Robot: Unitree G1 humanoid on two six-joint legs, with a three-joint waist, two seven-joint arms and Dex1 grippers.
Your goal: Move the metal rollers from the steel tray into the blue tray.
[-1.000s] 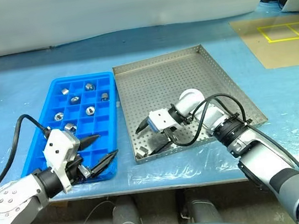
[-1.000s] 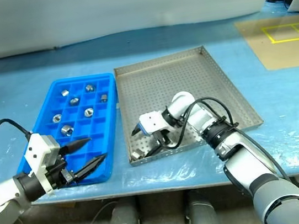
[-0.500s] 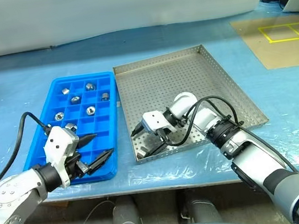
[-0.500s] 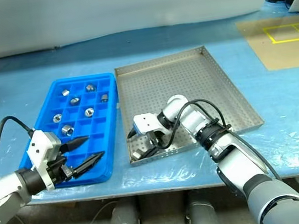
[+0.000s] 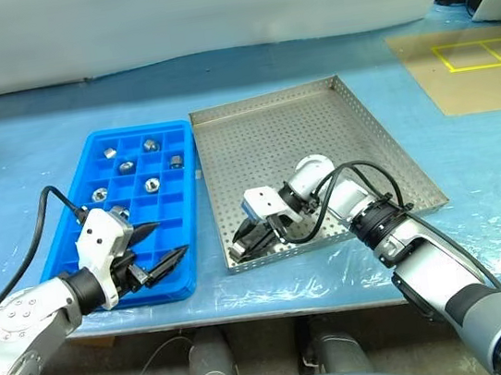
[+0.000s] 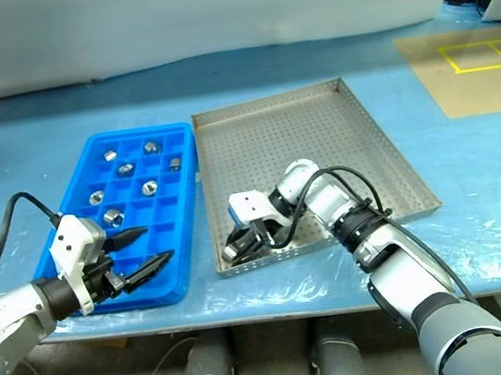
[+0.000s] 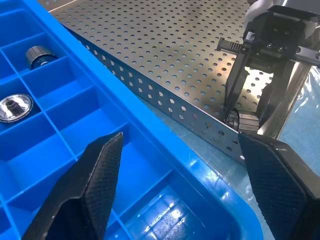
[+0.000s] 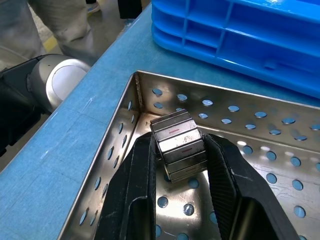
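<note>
down in the near-left corner of the steel tray [image 5: 317,131], at about 7 o'clock on its floor, the right gripper [image 8: 175,165] has both black fingers [image 8: 132,195] pressed against a metal roller [image 8: 179,145] — clamped on it. the left gripper [image 5: 158,247] hangs spread wide over the near end of the blue tray [image 5: 88,257] — nothing between its fingers. seven more rollers [image 5: 153,184] sit in the blue tray's far compartments.
</note>
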